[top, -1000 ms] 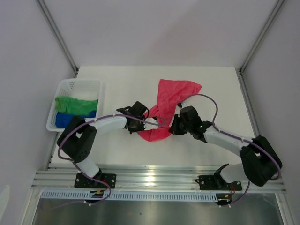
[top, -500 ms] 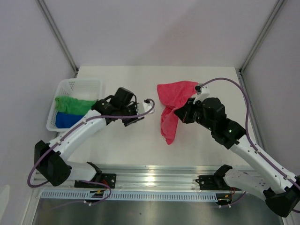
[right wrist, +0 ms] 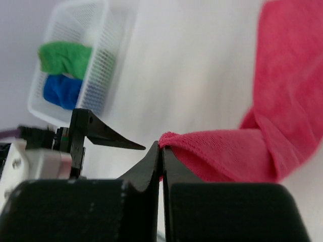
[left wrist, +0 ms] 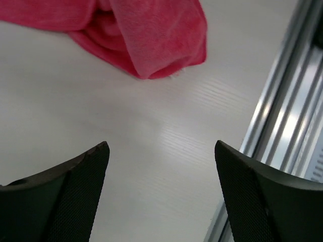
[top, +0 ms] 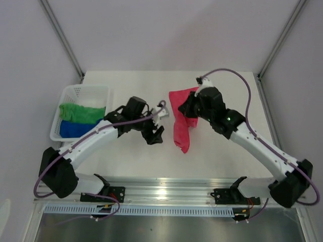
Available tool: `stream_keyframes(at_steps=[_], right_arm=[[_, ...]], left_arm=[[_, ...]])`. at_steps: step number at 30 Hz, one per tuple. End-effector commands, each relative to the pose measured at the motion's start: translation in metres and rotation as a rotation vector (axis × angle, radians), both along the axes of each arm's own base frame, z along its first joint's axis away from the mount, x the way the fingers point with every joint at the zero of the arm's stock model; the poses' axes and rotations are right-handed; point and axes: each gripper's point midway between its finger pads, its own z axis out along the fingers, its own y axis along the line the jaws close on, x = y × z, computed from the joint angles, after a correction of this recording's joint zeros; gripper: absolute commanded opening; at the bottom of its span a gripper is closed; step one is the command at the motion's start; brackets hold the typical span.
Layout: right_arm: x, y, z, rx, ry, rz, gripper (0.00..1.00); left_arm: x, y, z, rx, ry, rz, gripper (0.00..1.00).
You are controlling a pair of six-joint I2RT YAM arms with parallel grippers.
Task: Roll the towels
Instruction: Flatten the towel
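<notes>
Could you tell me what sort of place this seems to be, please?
Probably a robotics lab booth: plain walls around a white table, two arms bolted to a metal rail, towels in a basket.

Passage is offered across the table (top: 128, 162) at lower centre, hemmed by the basket (top: 81, 88) at left and the hanging pink towel (top: 180, 132).

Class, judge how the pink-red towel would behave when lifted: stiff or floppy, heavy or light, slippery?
Probably floppy: the pink-red towel droops in folds from the right end effector. Likely light, since a pinched edge carries it. Its fuzzy surface probably resists slipping.
</notes>
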Motion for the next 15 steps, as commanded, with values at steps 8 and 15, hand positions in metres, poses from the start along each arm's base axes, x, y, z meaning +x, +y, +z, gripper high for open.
stream_keyframes(at_steps=[8, 15], right_arm=[[0.037, 0.12, 0.221, 0.307, -0.427, 0.157, 0.0], [0.03, 0.16, 0.286, 0.362, -0.546, 0.224, 0.0]], left_arm=[[0.09, 0.132, 0.199, -0.187, -0.481, 0.554, 1.0], [0.069, 0.157, 0.334, -0.322, -0.683, 0.662, 0.99]])
